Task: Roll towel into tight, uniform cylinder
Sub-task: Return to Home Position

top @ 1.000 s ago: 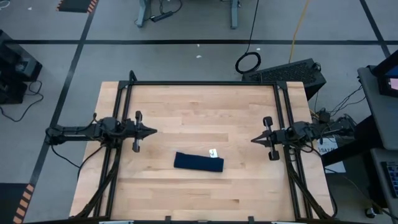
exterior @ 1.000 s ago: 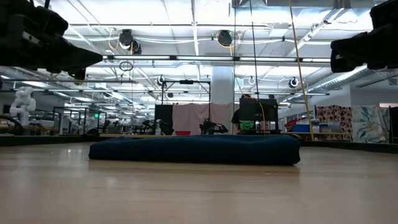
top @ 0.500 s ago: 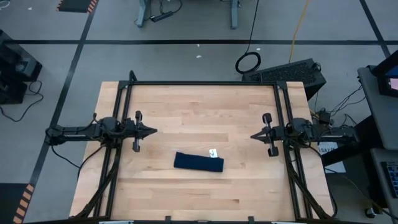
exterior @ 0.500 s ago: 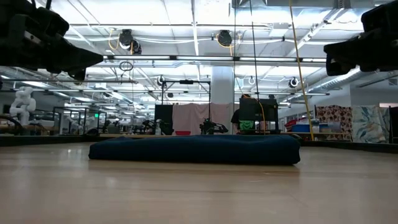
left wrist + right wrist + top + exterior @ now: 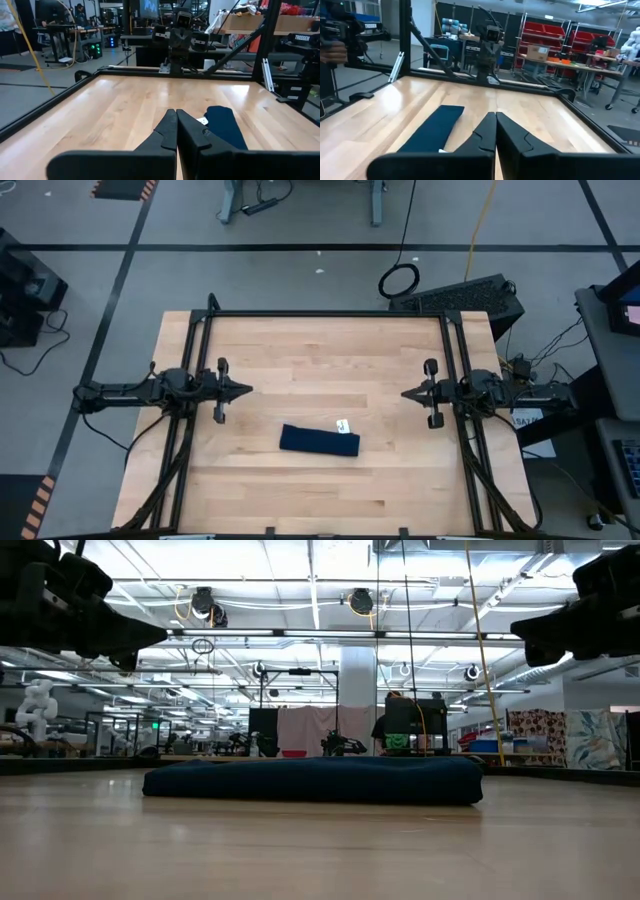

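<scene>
From above, the wooden table (image 5: 320, 345) has a black frame along its back and side edges; the towel (image 5: 319, 440) lies as 1 short dark blue roll, midway between the left and right edges and closer to the front edge than the back; a small white tag (image 5: 343, 424) pokes out at its back right end; bare pale planks lie open on all sides of it; the left gripper (image 5: 247, 390) hangs over the left side and the right gripper (image 5: 405, 395) over the right side, both well apart from the roll, tips pointing at each other.

From table height, the towel (image 5: 315, 780) looks soft, long and low, with rounded ends; both arms hang high above it.

The left wrist view shows its 2 dark fingers (image 5: 167, 127) pressed together, holding nothing; the roll lies flat on the wood beyond them.

The right wrist view shows its fingers (image 5: 487, 131) pressed together too, with nothing between them.
</scene>
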You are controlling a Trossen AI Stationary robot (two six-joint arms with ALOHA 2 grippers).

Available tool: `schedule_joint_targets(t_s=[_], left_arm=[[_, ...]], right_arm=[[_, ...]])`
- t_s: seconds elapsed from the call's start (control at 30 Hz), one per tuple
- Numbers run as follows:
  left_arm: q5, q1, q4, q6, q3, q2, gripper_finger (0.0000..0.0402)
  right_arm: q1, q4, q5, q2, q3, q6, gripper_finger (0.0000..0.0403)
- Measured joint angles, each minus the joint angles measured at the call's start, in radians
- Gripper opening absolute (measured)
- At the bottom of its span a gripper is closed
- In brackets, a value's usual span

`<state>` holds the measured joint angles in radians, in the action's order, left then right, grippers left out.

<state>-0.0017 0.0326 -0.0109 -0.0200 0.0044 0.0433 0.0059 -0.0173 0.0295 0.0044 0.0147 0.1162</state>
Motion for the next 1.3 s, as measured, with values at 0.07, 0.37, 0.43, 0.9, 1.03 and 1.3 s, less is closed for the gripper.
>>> schedule_joint_targets(t_s=[0.07,0.37,0.43,0.9,1.03,1.3], left_arm=[[-0.001,0.000,0.000,0.000,0.000,0.000,0.0000],[-0.004,0.002,0.001,0.003,0.000,0.000,0.0000],[-0.006,0.002,0.001,0.003,0.000,0.000,0.0000],[-0.006,0.001,0.001,0.000,0.000,-0.003,0.0002],[-0.006,0.001,0.000,0.002,0.000,-0.003,0.0016],[-0.006,0.001,-0.004,0.002,0.000,-0.003,0.0025]], right_arm=[[0.000,0.000,0.004,0.001,0.000,0.001,0.0000],[0.000,-0.001,0.018,0.007,0.000,-0.053,0.0000],[0.000,-0.001,0.019,0.007,0.000,-0.052,0.0000],[0.000,-0.001,0.019,0.007,0.000,-0.052,0.0000],[0.000,-0.001,0.020,0.007,0.000,-0.052,0.0000],[0.000,-0.001,0.020,0.007,0.000,-0.052,0.0000]])
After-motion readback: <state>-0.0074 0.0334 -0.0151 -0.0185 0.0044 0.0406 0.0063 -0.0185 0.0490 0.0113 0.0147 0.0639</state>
